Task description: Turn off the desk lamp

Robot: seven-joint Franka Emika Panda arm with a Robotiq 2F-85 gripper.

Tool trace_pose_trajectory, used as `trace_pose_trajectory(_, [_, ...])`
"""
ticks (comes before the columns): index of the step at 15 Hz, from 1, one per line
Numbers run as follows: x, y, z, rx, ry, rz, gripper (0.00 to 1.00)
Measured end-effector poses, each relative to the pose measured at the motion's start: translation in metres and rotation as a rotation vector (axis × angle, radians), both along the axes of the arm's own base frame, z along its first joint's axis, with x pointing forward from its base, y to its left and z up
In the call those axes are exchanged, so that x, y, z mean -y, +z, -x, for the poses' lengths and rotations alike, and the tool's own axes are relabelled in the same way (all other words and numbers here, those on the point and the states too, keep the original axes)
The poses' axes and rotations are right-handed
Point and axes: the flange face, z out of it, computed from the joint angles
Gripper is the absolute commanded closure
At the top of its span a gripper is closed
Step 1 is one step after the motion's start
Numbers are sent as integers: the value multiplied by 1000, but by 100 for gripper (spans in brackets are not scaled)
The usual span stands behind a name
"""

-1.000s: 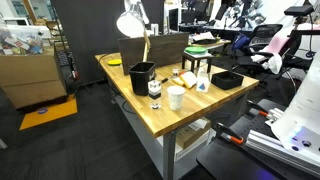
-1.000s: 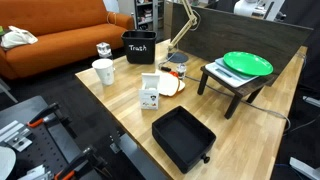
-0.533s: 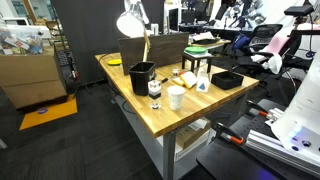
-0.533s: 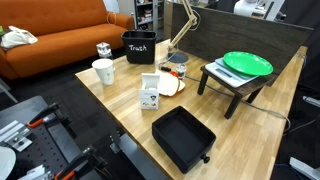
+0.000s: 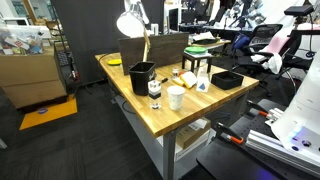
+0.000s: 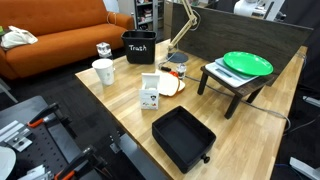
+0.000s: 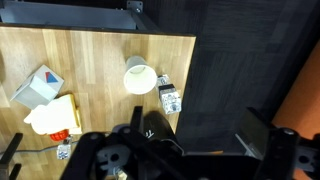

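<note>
Wooden table (image 6: 122, 103) with cup (image 6: 103, 71), bin (image 6: 139, 47), tray (image 6: 183, 140)

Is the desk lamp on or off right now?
On, it seems: the desk lamp shade glows bright white in an exterior view; the bulb itself is hidden.

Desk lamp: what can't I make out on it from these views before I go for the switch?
1. Switch: too small to find on the desk lamp in either exterior view.
2. Shade: cut off by the top edge in an exterior view, where only the stem and base show.
3. Base: in an exterior view, hidden behind the black trash bin.
4. Wrist view: only part of the lamp in frame; the end effector blocks the lower part.
</note>
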Motion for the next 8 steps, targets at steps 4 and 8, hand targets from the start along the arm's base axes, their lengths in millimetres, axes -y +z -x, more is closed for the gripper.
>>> trace_pose_trajectory(4, [13, -21, -21, -52, 18, 13, 0])
trace_pose_trajectory(8, [45, -54, -46, -125, -23, 139, 0])
